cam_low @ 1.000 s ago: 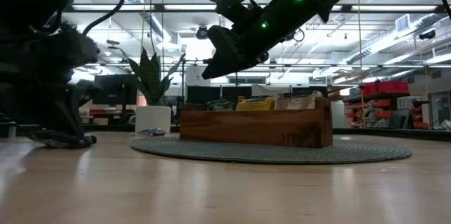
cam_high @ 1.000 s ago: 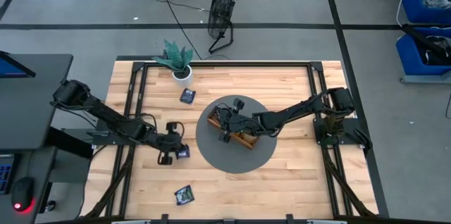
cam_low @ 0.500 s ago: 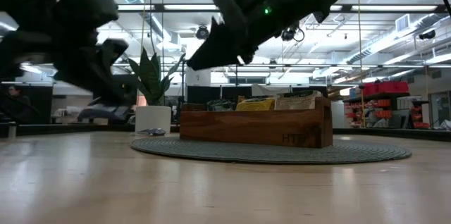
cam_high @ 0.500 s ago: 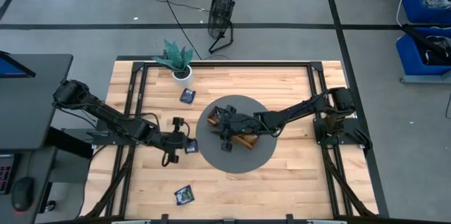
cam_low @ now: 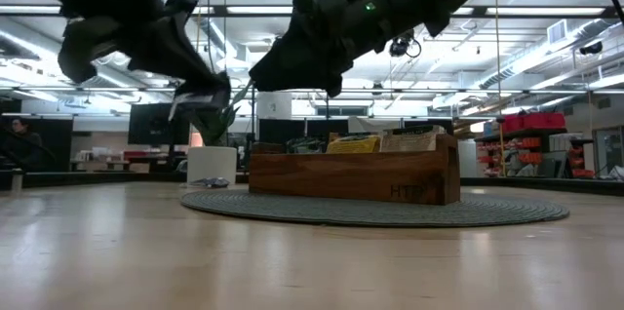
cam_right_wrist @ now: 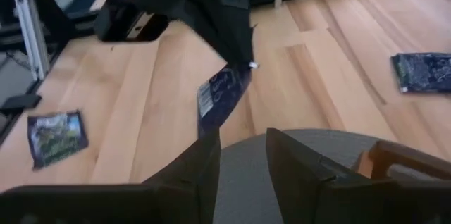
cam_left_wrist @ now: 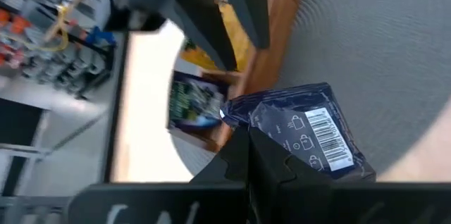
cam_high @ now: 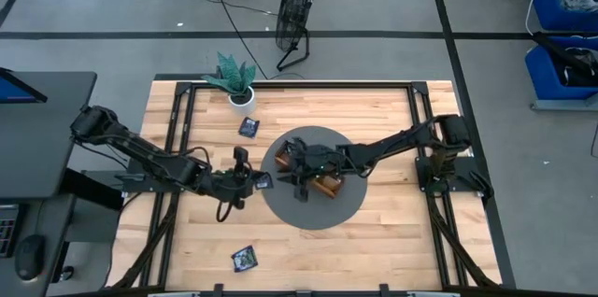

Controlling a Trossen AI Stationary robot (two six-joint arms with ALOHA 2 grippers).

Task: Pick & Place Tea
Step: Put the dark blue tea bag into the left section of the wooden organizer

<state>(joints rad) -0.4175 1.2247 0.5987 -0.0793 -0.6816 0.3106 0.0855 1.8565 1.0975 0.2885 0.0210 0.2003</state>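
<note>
Left gripper (cam_high: 254, 179) clamped on a dark blue sachet (cam_left_wrist: 310, 136), held off the worktop (cam_high: 392, 232) at the left rim of the grey mat (cam_high: 280, 205), near the wooden tray (cam_low: 353, 175).

Sachet looks light, thin, floppy; pinch an edge firmly.

Barcode and small symbols visible, text unreadable.

Right gripper (cam_high: 297, 168) over the tray, fingers apart, holding nothing.

Loose sachets remain on the worktop: one far (cam_high: 249, 127), one near (cam_high: 244, 258).

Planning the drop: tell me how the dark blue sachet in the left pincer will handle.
The dark blue sachet probably flexes: its pinched edge looks crumpled. It seems light, since the shut left pincer carries it by one edge. Being flat, it shouldn't roll.
</note>
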